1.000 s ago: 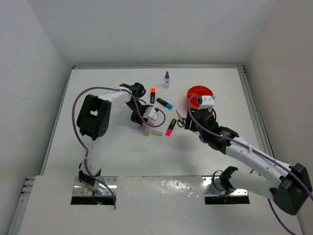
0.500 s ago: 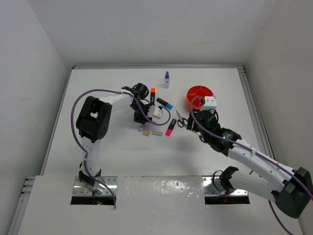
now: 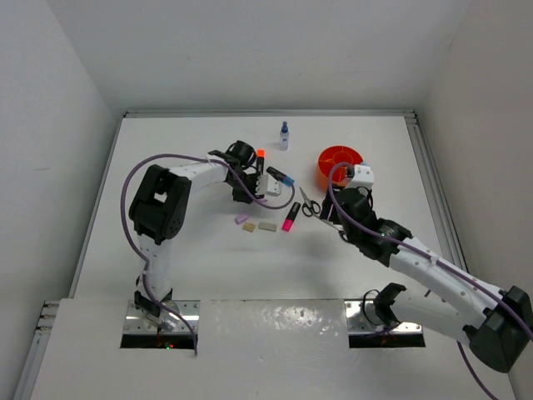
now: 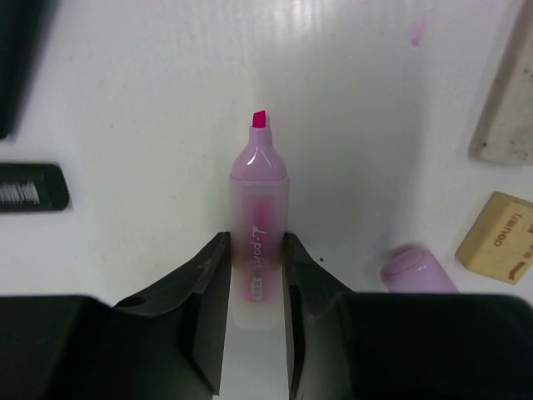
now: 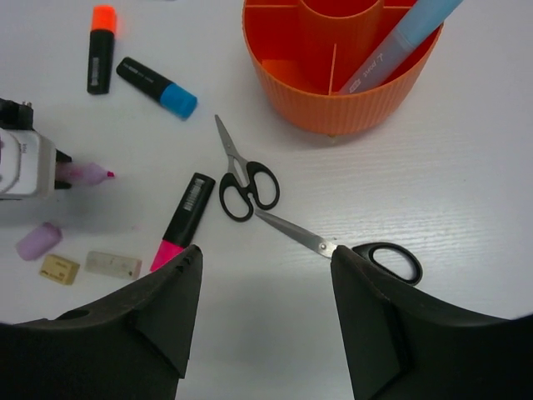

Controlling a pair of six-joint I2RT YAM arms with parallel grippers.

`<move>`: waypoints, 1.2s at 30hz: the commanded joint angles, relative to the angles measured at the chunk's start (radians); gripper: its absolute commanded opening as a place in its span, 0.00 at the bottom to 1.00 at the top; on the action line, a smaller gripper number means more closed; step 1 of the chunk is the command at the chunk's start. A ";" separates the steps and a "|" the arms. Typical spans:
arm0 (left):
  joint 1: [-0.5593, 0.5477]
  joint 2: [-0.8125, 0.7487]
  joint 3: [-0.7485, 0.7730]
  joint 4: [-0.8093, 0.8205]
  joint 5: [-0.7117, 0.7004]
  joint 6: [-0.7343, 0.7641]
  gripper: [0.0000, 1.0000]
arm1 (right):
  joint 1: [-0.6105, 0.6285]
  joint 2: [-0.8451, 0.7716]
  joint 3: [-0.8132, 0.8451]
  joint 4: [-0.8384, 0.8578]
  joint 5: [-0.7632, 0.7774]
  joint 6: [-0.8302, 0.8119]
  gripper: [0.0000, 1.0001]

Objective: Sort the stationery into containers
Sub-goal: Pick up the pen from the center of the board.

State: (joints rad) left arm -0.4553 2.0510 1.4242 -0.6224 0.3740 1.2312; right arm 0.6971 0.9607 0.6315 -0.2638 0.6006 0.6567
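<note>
The left tool (image 4: 256, 250) is clamped on the lilac marker (image 4: 259, 196) in the left wrist view: a smooth, translucent plastic barrel, uncapped, its pink chisel tip pointing away over the white bench (image 4: 150, 100). The rounded lilac cap (image 4: 419, 268) lies beside a blocky beige eraser (image 4: 498, 232).

In the right wrist view the right tool (image 5: 265, 250) hangs with jaws apart and empty above two black-handled scissors (image 5: 241, 179) with bare steel blades. The ribbed orange tub (image 5: 350, 92) holds a pale blue pen (image 5: 400, 42).

From above, the tub sits well right of the gripped marker. This looks like the pick-up step; next the marker needs capping with the lilac cap
</note>
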 commanded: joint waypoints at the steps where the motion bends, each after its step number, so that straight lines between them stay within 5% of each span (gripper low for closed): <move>1: 0.042 -0.055 -0.024 0.055 -0.072 -0.146 0.00 | 0.013 -0.007 0.020 0.057 0.065 0.118 0.61; 8: 0.177 -0.325 -0.007 0.099 -0.203 -0.524 0.00 | 0.110 0.214 0.258 -0.052 0.240 0.288 0.62; 13: 0.308 -0.564 -0.131 0.064 -0.349 -0.772 0.00 | 0.156 0.421 0.376 0.070 0.182 0.489 0.65; 17: 0.391 -0.750 -0.273 0.081 -0.412 -0.892 0.00 | 0.196 0.645 0.575 0.006 0.098 0.658 0.65; 25: 0.434 -1.061 -0.476 0.058 -0.494 -0.949 0.00 | 0.251 1.053 0.988 -0.274 -0.045 0.961 0.65; 36: 0.310 -1.163 -0.553 0.081 -0.641 -0.888 0.00 | 0.260 1.219 1.057 -0.376 -0.137 1.109 0.56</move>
State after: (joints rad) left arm -0.1150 0.9234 0.8867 -0.5713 -0.2058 0.3351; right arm 0.9527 2.2017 1.6573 -0.6006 0.4675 1.7016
